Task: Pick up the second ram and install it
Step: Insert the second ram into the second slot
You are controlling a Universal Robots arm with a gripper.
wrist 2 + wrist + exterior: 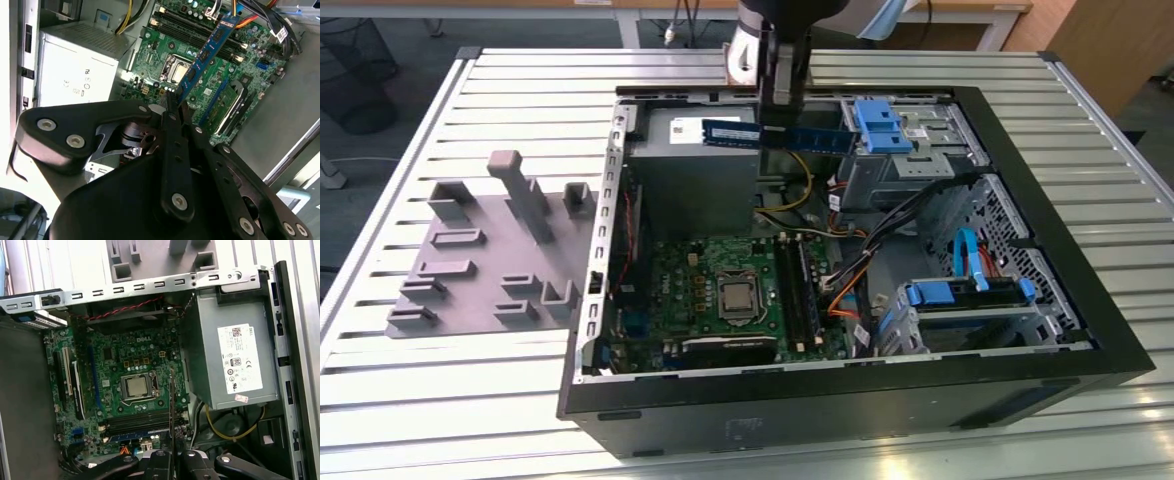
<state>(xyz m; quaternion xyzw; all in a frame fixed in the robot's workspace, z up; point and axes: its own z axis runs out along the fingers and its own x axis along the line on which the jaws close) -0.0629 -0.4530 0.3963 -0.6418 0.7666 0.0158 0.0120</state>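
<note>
My gripper (781, 122) hangs above the open computer case, over the motherboard beside the power supply, shut on the second ram (774, 135). The stick is a blue board with dark chips, held level by its middle. In the second wrist view the ram (207, 52) sticks out from the gripper (176, 107) over the motherboard. The first wrist view has it edge-on as a thin dark line (171, 405) rising from the gripper (171, 452). The black memory slots (797, 290) lie below on the green motherboard (707, 270), beside the processor socket (738, 296). Another blue stick (216, 100) sits in a slot.
The case walls (607, 200) ring the work area. A grey power supply (235, 355) and yellow cables (801, 195) lie beside the motherboard. Blue drive brackets (878, 125) and orange cables (847, 300) crowd the exterior view's right. A grey holder tray (494, 260) rests outside the case on the slatted table.
</note>
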